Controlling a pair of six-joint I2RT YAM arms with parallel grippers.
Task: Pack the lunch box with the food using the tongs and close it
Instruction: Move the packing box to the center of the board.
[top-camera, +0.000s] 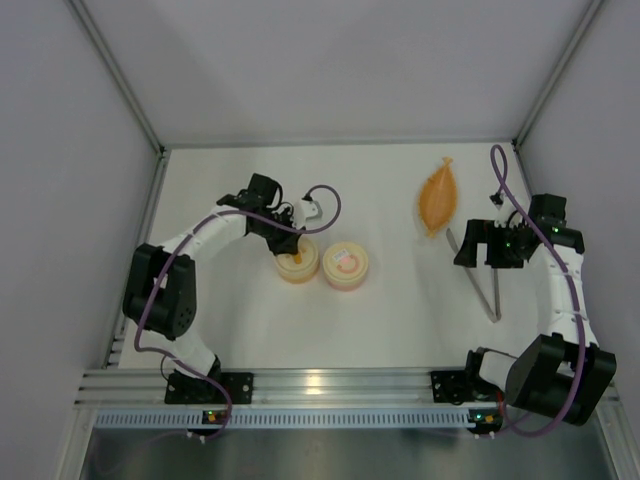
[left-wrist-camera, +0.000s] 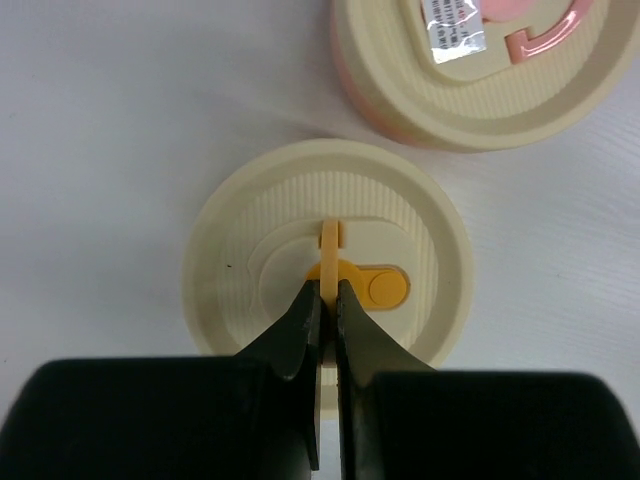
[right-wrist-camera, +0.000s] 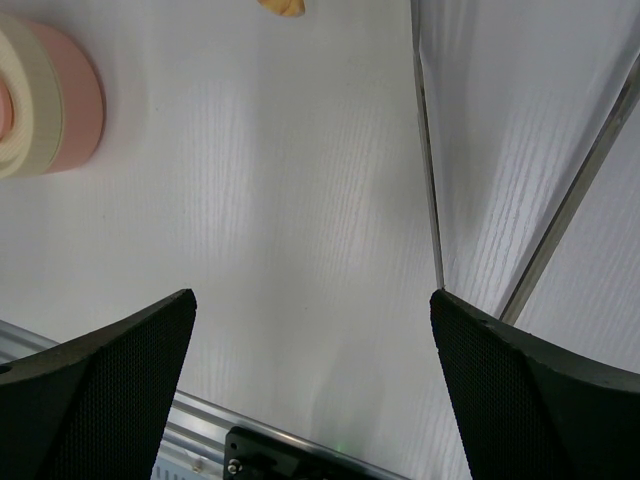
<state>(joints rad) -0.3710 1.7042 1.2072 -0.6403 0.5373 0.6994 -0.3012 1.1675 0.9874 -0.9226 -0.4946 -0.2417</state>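
White counter (top-camera: 400, 320) had four things on it. An orange-walled lunch box (top-camera: 297, 264) and a pink-walled lunch box (top-camera: 345, 266), both round with cream lids, sat just beside each other near the middle. Off to the right was an orange leaf-shaped dish (top-camera: 438, 195) further back. The silver tongs (top-camera: 478, 285) lay just in front of it, joined end toward the near edge.

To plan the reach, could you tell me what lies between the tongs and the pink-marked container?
Nothing: the top view shows bare table between the tongs and that container.
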